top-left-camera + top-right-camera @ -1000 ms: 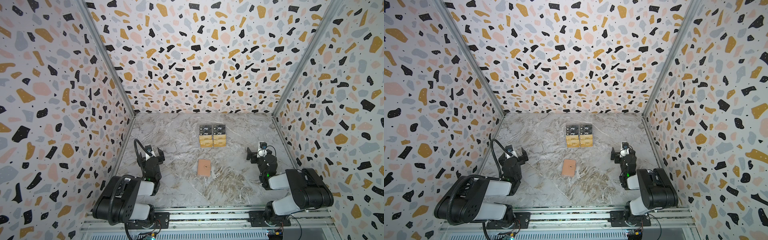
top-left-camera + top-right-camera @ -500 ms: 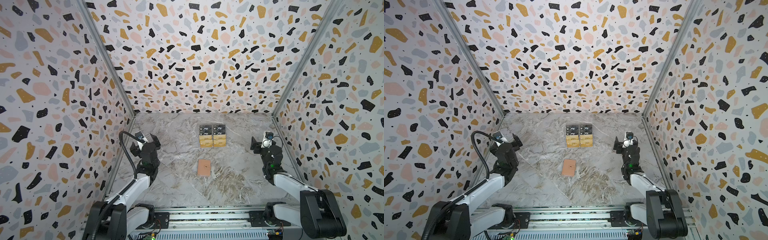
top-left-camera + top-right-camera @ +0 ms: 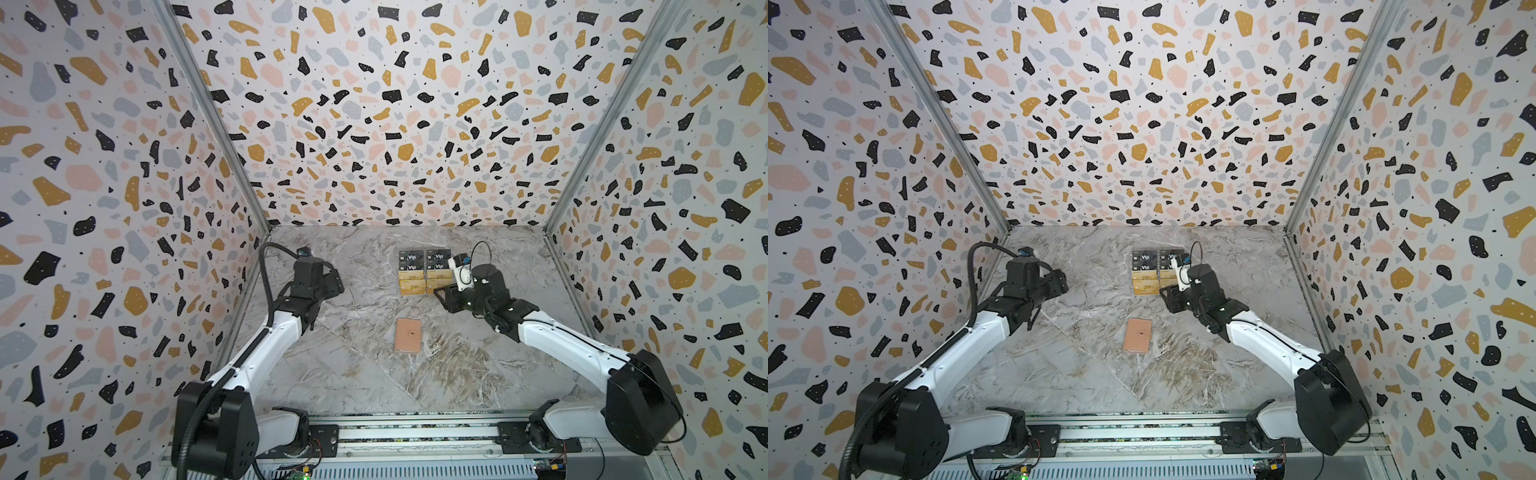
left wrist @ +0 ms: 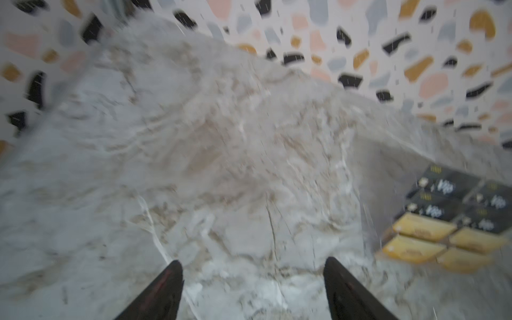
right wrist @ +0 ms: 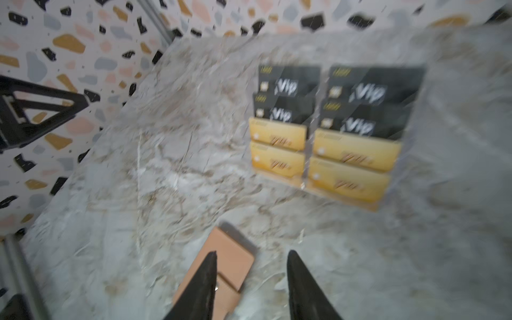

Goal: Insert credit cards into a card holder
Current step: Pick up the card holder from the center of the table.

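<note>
Both arms reached forward; right gripper (image 5: 252, 253) now near the gold credit cards (image 3: 412, 284), jaws parted, empty; left gripper (image 4: 252, 266) spread wide, empty. Black cards (image 3: 411, 258) read "Vip". Pink card holder (image 3: 407, 335) lies closed mid-table, unmoved.

Both top views look steeply down from high above the near edge over the whole worktop (image 3: 353, 374). Both wrist views, nearer it, share the credit cards (image 5: 277, 135).
</note>
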You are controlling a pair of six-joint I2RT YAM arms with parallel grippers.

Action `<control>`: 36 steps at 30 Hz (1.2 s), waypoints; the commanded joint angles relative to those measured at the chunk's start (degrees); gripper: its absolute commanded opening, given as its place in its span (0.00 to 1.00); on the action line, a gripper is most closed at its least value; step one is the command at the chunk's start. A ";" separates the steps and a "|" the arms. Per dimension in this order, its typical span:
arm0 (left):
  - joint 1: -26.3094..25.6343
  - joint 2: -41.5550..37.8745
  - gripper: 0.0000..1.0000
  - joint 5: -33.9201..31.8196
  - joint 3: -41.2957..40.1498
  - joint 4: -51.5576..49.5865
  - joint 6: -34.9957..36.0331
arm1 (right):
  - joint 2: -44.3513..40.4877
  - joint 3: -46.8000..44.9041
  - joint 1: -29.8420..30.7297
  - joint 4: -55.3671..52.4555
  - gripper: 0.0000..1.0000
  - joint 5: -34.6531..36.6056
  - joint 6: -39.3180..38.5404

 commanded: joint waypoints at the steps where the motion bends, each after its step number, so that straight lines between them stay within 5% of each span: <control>1: -2.94 2.28 0.77 11.44 2.30 -8.52 2.58 | 1.46 1.23 5.06 -5.32 0.34 -3.41 10.27; 7: -7.64 7.34 0.72 16.78 2.19 -11.26 5.05 | 5.18 -2.26 8.88 -1.79 0.32 -3.00 17.23; 16: -13.27 14.89 0.60 23.35 2.78 -4.59 2.06 | 12.47 -1.13 7.73 1.43 0.29 -2.00 15.39; 36: -14.27 14.78 0.60 27.20 -3.44 5.01 -5.53 | 20.40 -1.04 5.39 2.94 0.25 -2.97 10.29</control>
